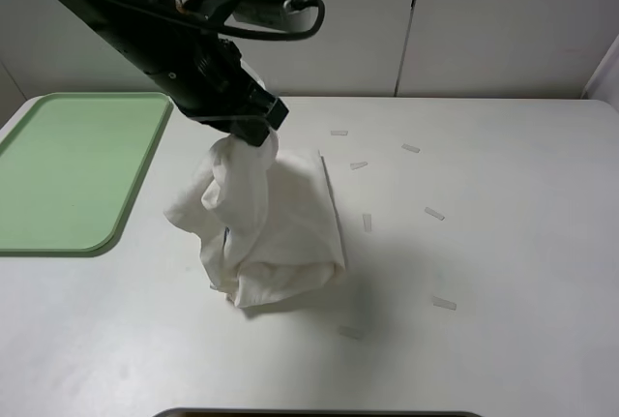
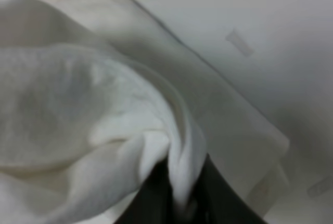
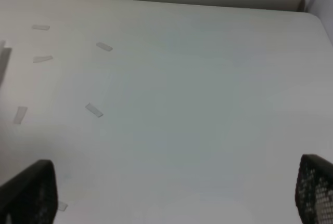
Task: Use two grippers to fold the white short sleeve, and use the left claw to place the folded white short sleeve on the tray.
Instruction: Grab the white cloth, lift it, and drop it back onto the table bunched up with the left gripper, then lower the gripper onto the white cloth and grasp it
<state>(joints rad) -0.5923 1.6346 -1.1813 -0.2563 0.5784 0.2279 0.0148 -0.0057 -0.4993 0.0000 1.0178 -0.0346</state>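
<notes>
one left claw (image 1: 249, 134) grips the white short sleeve (image 1: 280, 228) – it hangs, seemingly upright.

A test lab was shown: a wide plain white table (image 1: 522, 359) was marked with small pale tape strips (image 1: 434, 213), and bare white wall panels (image 1: 493, 20) were seen behind.

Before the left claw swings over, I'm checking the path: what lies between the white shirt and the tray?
Nothing: the exterior high view shows only bare table between the white short sleeve and the tray.
</notes>
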